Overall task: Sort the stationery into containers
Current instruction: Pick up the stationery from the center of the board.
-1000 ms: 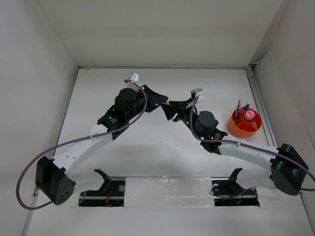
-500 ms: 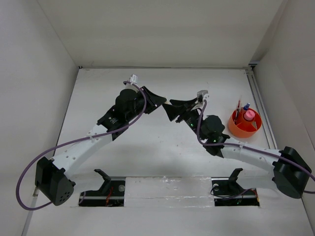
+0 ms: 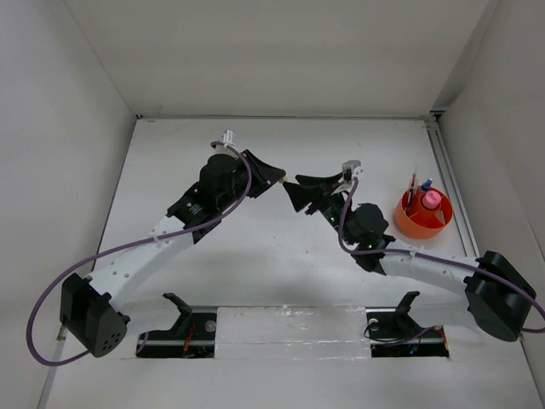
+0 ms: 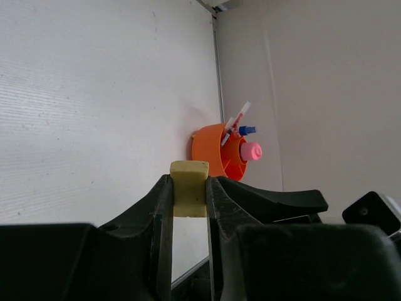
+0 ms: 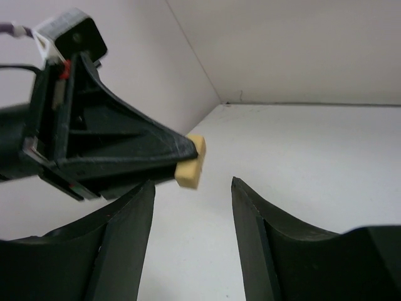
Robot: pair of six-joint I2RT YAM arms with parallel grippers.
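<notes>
Two grippers of mine meet tip to tip at the centre of the overhead frame. Left of centre, my left gripper (image 3: 278,177) is clamped tight on the tan eraser cube (image 4: 189,187). My right gripper (image 5: 193,188) faces it, jaws half parted and empty, the cube just beyond them. Far right, the orange cup (image 3: 417,225) holds pens (image 3: 412,192), a pink-capped tube (image 3: 433,200) and a blue-capped bottle (image 3: 425,185).

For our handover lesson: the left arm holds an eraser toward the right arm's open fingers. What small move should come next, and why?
Probably ease the right gripper forward around the eraser: its fingers stand open short of it, and the left gripper pinches it.
</notes>
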